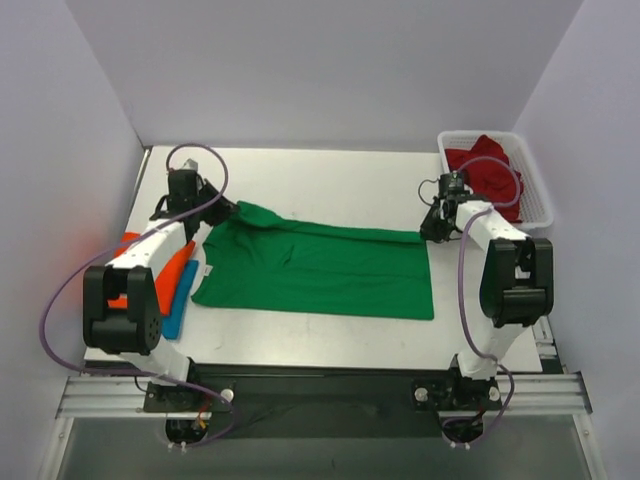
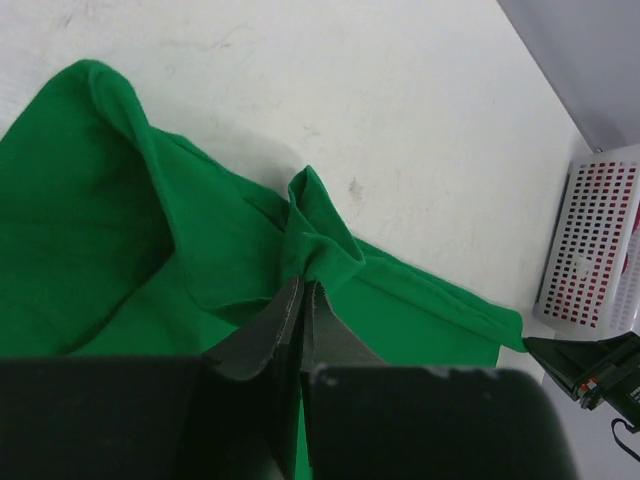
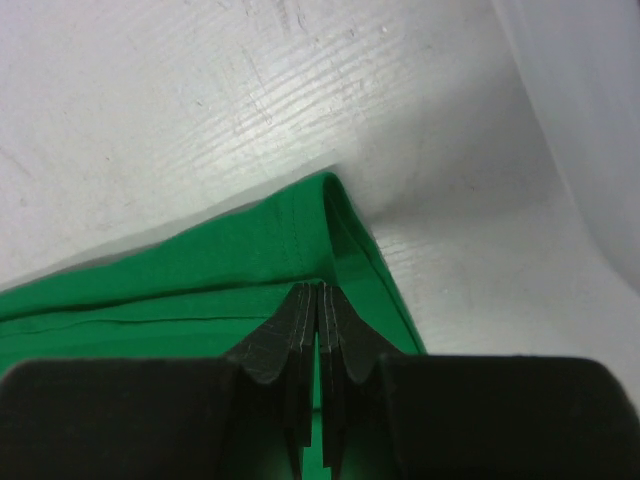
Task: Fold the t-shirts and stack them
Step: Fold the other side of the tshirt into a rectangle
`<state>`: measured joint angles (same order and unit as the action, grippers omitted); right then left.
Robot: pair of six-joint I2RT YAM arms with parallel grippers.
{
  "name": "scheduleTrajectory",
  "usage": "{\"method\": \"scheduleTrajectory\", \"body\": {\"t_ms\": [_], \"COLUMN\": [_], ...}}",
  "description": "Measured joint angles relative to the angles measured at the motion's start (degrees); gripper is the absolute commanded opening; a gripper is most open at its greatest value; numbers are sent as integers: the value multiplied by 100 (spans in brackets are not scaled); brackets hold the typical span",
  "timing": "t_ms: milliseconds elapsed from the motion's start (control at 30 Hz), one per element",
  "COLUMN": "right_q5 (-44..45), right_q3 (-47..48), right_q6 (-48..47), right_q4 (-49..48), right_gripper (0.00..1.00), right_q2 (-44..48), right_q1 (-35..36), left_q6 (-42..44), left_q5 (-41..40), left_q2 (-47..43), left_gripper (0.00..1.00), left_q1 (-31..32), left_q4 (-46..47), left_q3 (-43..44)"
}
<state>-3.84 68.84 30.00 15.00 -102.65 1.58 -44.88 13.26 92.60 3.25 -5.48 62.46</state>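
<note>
A bright green t-shirt (image 1: pixel 320 270) lies spread across the middle of the table. My left gripper (image 1: pixel 225 212) is shut on a bunched fold at its far left corner, and the left wrist view shows the cloth (image 2: pixel 90 230) pinched at the fingertips (image 2: pixel 302 283). My right gripper (image 1: pixel 430 233) is shut on the far right corner, with the hem (image 3: pixel 200 270) caught between the pads (image 3: pixel 318 288). An orange t-shirt (image 1: pixel 178 268) and a blue t-shirt (image 1: pixel 183 298) lie folded at the left, partly under the left arm. A dark red t-shirt (image 1: pixel 495 172) sits in the basket.
The white mesh basket (image 1: pixel 535 180) stands at the far right corner of the table, also seen in the left wrist view (image 2: pixel 600 240). White walls close in the table at the back and on both sides.
</note>
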Motion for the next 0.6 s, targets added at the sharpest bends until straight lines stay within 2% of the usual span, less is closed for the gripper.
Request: {"method": "scheduleTrajectory", "body": {"t_ms": [167,600], "right_q5": [4,4], "right_q3": [-387,-960], "right_q6": [39,107], "right_q4": [-90,-223], "right_gripper": [0,0], "right_q2": [317,1029], "right_q1": [0,0], "left_q6": [-52,-55], "left_q5": [-151,-282], "left_q2": [-439,-1233], "left_gripper": [0,0], "left_q1": [0,-138], "left_q4": [-98,-254], "left_q3": [-485,-898]}}
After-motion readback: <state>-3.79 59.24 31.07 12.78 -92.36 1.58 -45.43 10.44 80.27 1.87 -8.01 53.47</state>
